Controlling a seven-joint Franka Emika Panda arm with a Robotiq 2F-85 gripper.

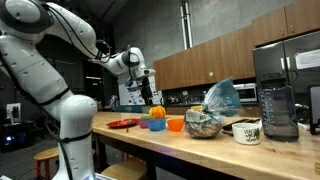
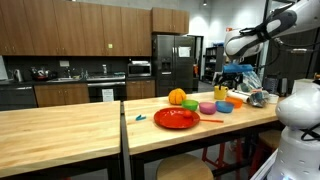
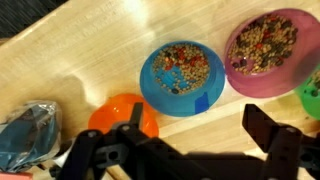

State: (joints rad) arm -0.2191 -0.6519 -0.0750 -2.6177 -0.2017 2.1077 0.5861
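- The gripper (image 3: 195, 118) is released: its two dark fingers stand wide apart at the bottom of the wrist view, and nothing is held between them.
- The blue bowl (image 3: 180, 75) sits on the wooden table (image 3: 90, 50) directly below and a little ahead of the open fingers, roughly in line with the gap between them. It is apart from the gripper and not touched.
- This bowl holds a mix of small brown, red and pale bits, and a blue patch shows on its near rim.
- An orange bowl (image 3: 118, 112) lies just beside the blue bowl on the left of the wrist view. One finger partly covers it from above.
- A pink bowl (image 3: 268, 45) with a similar mix stands on the other side of the blue bowl, very close to it. The pictures do not show whether the two touch.
- A sliver of a green bowl (image 3: 312, 95) shows at the right edge of the wrist view.
- A crumpled bag (image 3: 28, 135) lies at the lower left corner, near the orange bowl.
- In an exterior view the gripper (image 2: 233, 72) hangs in the air above the row of bowls, with the blue bowl (image 2: 225, 106) under it.
- A red plate (image 2: 177, 118) lies further along the table, well apart from the gripper.
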